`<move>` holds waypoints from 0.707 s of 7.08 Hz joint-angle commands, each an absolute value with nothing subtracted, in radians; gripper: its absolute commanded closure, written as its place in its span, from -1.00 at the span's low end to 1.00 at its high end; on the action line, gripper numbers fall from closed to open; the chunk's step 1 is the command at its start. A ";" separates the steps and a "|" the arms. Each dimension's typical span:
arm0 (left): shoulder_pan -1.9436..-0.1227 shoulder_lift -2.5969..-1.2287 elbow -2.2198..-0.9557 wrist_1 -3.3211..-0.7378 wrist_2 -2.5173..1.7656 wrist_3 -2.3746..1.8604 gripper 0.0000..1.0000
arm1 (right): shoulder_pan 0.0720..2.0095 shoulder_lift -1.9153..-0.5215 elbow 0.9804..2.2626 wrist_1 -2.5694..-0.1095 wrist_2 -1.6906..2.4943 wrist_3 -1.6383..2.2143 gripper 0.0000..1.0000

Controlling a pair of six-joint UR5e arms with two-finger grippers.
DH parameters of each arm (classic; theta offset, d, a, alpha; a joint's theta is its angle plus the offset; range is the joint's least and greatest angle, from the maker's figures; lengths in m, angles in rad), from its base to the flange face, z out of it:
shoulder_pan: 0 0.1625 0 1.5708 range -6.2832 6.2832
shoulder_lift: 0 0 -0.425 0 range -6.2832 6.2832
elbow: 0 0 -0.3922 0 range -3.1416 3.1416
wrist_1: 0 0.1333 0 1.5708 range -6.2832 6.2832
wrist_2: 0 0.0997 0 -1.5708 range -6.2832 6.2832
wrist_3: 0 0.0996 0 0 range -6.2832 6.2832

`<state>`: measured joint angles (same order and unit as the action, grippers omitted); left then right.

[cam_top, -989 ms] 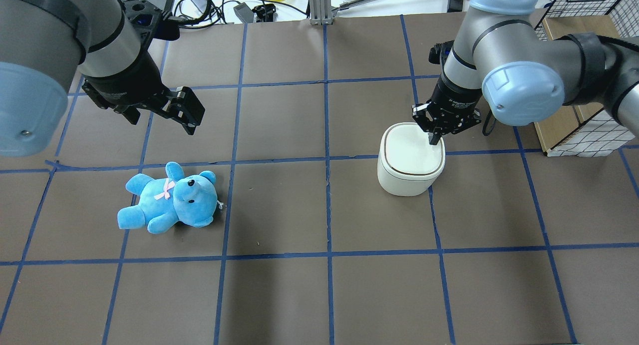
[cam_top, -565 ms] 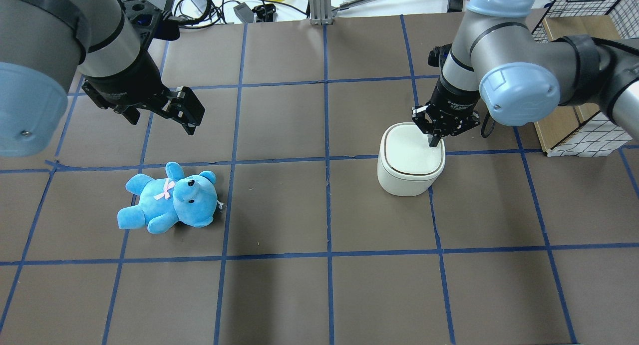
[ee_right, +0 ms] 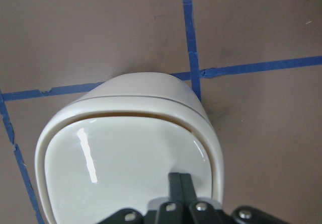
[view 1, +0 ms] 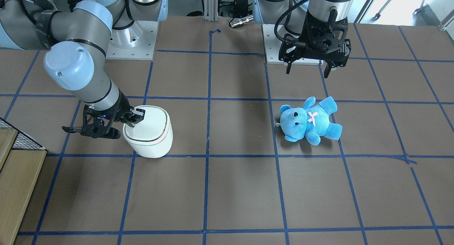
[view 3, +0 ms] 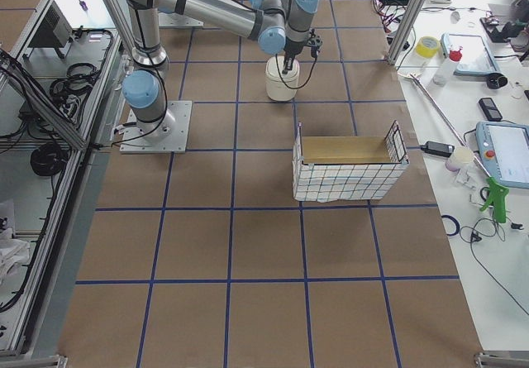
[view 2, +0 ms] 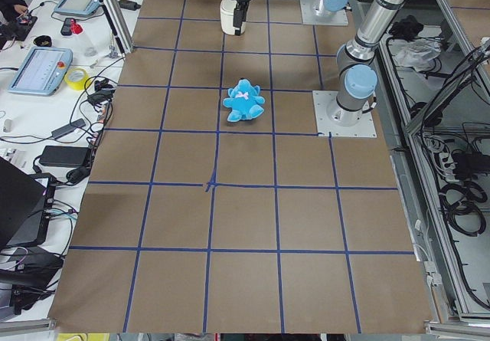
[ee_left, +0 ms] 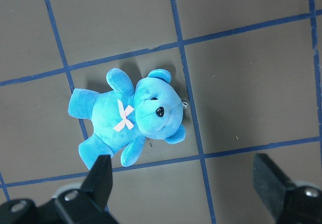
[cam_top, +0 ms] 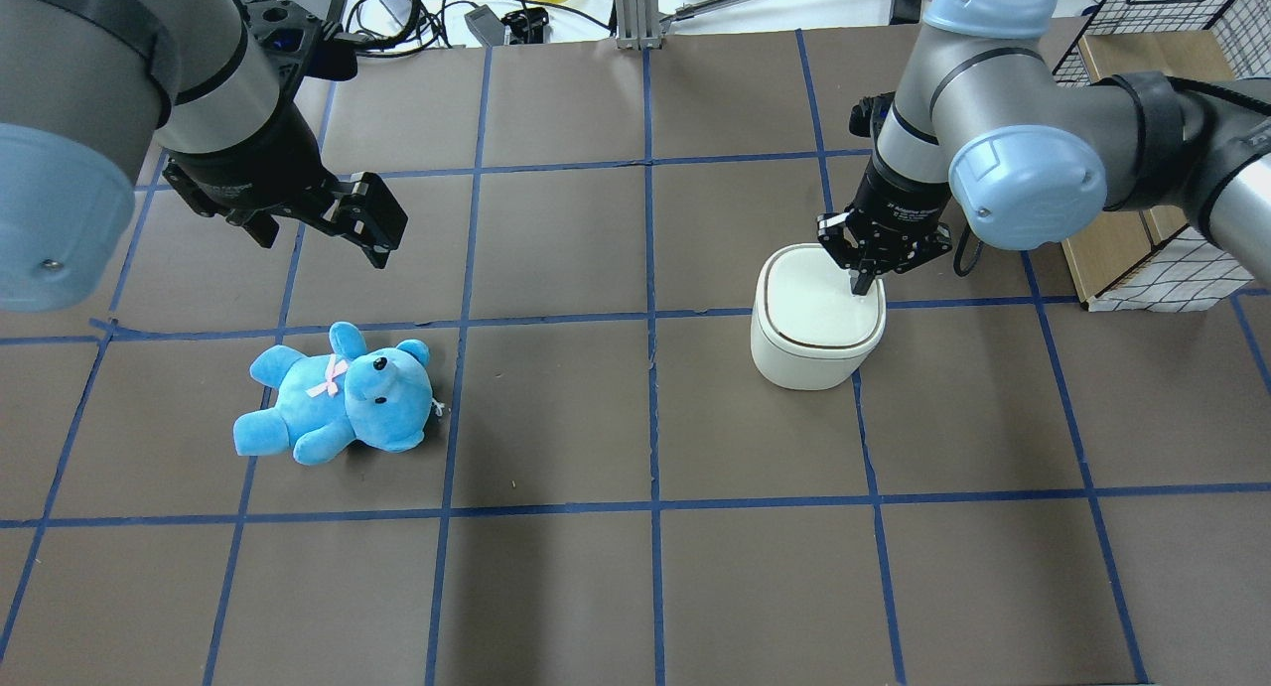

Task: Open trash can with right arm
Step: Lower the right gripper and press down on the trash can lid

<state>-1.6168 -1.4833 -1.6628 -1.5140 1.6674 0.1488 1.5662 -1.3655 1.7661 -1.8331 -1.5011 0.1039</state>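
White rounded-square plastic trash can [cam_top: 799, 363] sits right of centre on the brown gridded table [cam_top: 556, 418]; press your right tool [cam_top: 862, 281], fingers pressed together, straight down on the lid's [cam_top: 814, 304] corner.

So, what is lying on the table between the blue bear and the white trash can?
Nothing: in the overhead view only bare brown table and blue tape lines separate the blue bear from the trash can.
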 commanded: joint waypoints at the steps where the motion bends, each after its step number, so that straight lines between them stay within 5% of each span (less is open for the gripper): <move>1: -1.617 -1.483 -1.663 -1.514 1.667 0.149 -1.00 | 1.566 -1.359 1.767 -1.833 -1.496 0.104 1.00; 5: -1.617 -1.483 -1.663 -1.514 1.667 0.149 -1.00 | 1.566 -1.362 1.750 -1.830 -1.505 0.110 1.00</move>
